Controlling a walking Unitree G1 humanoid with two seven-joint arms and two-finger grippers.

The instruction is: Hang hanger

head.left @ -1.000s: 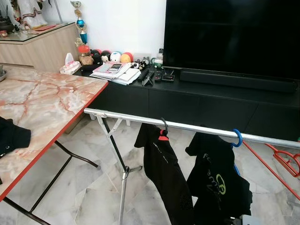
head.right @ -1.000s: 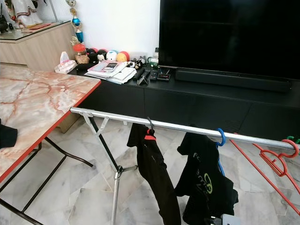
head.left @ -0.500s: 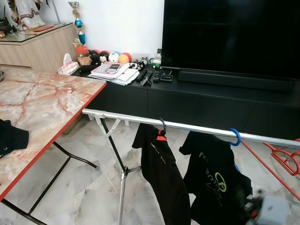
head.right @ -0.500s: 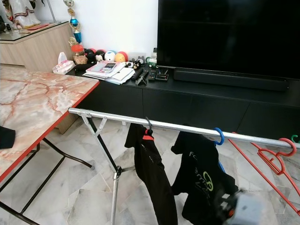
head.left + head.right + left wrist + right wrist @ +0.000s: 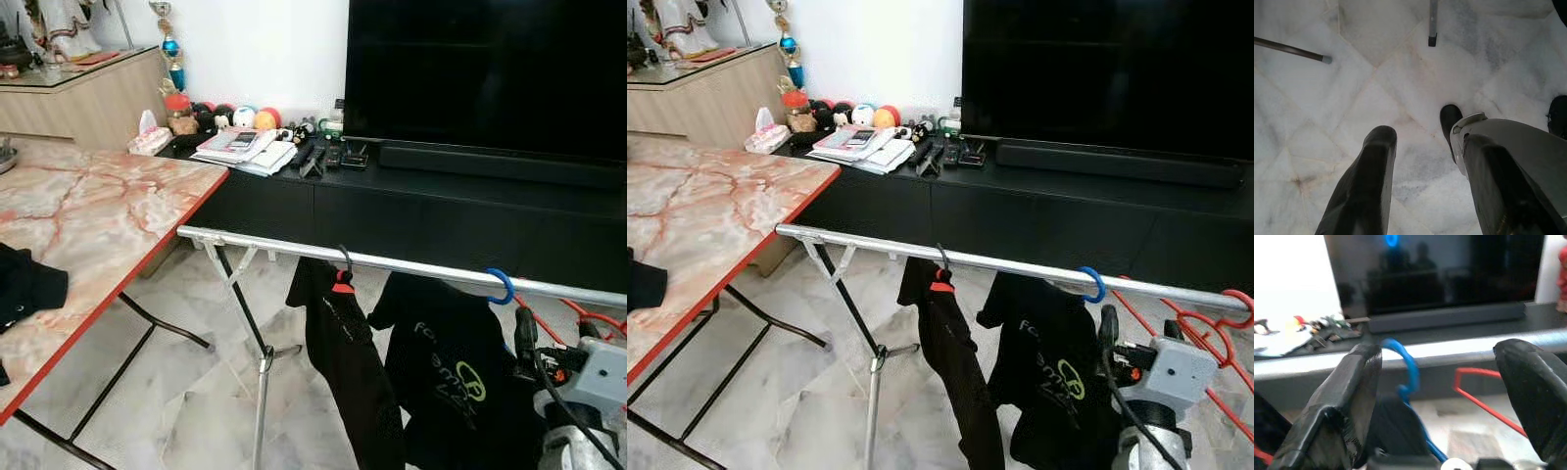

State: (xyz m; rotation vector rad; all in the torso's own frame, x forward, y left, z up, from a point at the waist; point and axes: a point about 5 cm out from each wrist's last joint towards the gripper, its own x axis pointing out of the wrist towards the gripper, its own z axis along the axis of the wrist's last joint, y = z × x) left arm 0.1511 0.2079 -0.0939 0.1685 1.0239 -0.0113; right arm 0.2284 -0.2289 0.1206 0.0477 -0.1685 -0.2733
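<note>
Right gripper (image 5: 1440,382) has risen, fingers spread, facing blue hanger (image 5: 1405,369)

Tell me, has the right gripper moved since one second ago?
Yes. The right gripper has risen from the picture's bottom edge toward the rail, and now stands open near the blue hanger.

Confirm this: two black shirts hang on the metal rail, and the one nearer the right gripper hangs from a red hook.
Wrong on the colour: that shirt hangs from a blue hook, as the right eye view shows. The rest stands: two black shirts on the metal rail, beside the right gripper.
</note>
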